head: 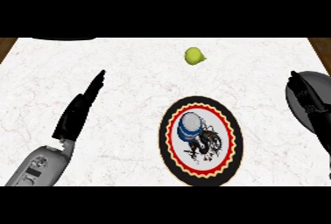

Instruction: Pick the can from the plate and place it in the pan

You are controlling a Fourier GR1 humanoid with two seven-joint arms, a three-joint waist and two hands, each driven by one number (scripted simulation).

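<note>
Can point(191, 126) untouched on plate point(167, 146).
Left hand point(77, 113) straight-fingered; right hand's point(310, 107) state cannot be told (dark over the pan point(318, 81)); a sideways reach could topple the can.

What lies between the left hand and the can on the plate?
In the head view, only bare white counter and the plate's rim separate the left hand from the can.

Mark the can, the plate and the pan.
can point(189, 126), head view, on its blue-and-white body.
plate point(197, 101), head view, on its black upper rim.
pan point(318, 82), head view, on its grey upper part.
</note>
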